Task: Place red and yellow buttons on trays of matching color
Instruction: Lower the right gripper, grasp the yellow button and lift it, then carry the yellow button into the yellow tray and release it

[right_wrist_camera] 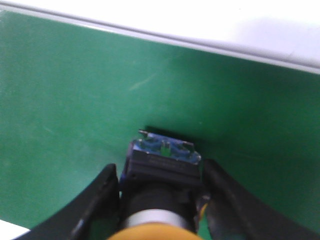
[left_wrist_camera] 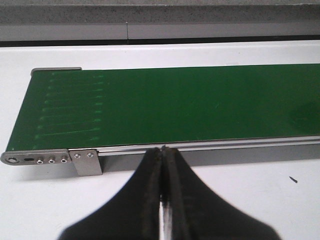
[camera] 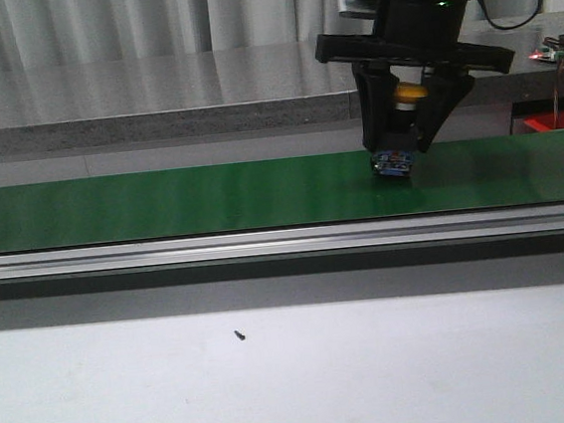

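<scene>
Yellow button sat between the fingers of the right end effector, cap uppermost, blue terminal block at the bottom, just at or barely above the green conveyor belt. Whether the block touched the belt could not be told from the front view. In the right wrist view the same yellow button showed its black body flanked by both fingers, which looked pressed against its sides; judged closed on the part, holding it.

Left end effector hung off to the side, near the end of the belt, over the white tabletop. Its two fingers met with no gap and nothing between them.

Handling, as a judgement: a hard plastic switch, light, rigid, not likely to deform. Smooth rounded cap probably slippery; metal collar below it likewise. The squared black body offers flat faces and is the sensible place to grip, as appeared to be the case here. Small terminals on the blue block looked exposed and might bend if set down hard.

A red tray edge showed beyond the right end effector, far side of the belt. No yellow tray was seen.
</scene>
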Robot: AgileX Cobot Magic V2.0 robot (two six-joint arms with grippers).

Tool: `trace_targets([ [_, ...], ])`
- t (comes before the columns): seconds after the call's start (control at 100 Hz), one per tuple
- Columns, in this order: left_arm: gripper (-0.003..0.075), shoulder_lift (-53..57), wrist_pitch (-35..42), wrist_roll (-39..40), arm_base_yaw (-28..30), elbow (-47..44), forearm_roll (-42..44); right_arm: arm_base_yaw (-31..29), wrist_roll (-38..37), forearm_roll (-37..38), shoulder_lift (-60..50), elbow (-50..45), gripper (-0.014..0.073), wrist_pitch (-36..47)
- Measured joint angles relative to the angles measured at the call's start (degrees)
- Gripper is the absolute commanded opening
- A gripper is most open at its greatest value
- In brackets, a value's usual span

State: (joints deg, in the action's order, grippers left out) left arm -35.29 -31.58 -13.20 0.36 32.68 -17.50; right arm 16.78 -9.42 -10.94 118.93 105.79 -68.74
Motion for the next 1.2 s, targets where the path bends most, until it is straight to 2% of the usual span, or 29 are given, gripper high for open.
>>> trace_targets([
  [0.23, -0.002, 0.0, 0.0, 0.0, 0.0, 0.0, 0.0, 0.0, 0.32, 0.24, -1.21, 0.0, 0.0276, -0.32],
  [0.47, -0.002, 0.0, 0.0, 0.0, 0.0, 0.0, 0.0, 0.0, 0.78, 4.55, -7.67, 0.0, 0.0276, -1.68],
  [0.69, -0.002, 0.0, 0.0, 0.0, 0.0, 0.0, 0.0, -0.94, 0.78, 5.83, -14.61, -5.02, 0.0276, -1.93],
  [0.86, -0.002, 0.0, 0.0, 0.0, 0.0, 0.0, 0.0, -5.12, 0.78, 5.83, -19.69, -11.37, 0.0276, -1.89],
  [1.2, -0.002, 0.0, 0.0, 0.0, 0.0, 0.0, 0.0, -19.36, 2.55, 6.06, -29.56, -23.07, 0.0276, 1.24],
])
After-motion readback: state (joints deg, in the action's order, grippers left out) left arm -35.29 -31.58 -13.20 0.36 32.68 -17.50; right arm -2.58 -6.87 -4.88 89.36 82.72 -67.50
